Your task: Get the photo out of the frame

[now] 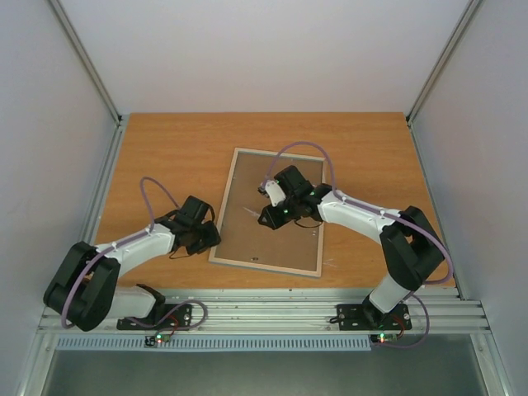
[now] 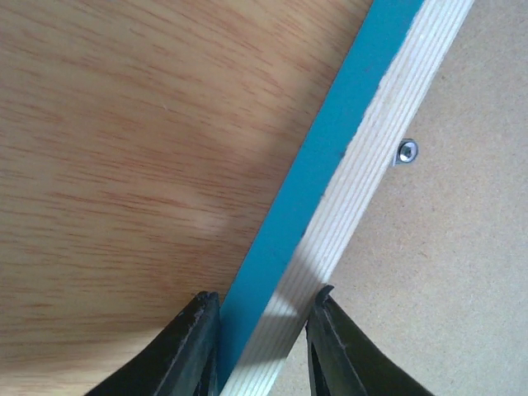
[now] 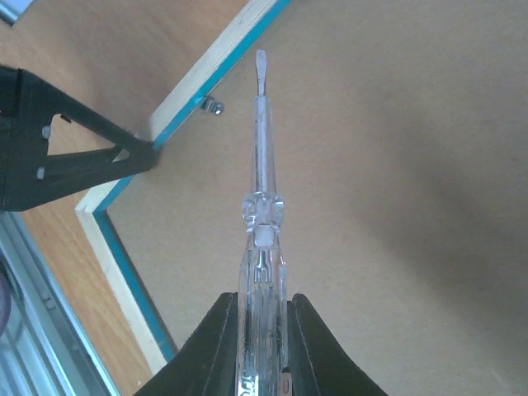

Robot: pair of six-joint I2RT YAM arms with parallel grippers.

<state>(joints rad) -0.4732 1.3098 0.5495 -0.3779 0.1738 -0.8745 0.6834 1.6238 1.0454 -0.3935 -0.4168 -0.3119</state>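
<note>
Wooden table [image 1: 165, 148] bears 1 frame [image 2: 330, 214], seemingly face-down.

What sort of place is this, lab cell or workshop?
Probably a lab robot cell: a wooden table boxed in by plain white walls, with a left arm and right arm bolted to an aluminium rail at its near edge. A frame lies on it, back up.

Thin turquoise rectangular frame [image 1: 264, 266] flat on wooden table [image 1: 165, 148], brown backing board [image 1: 247, 235] inside it, left gripper [image 2: 268, 301] astride its left rail, clear plastic screwdriver [image 3: 261, 148] above board.
</note>
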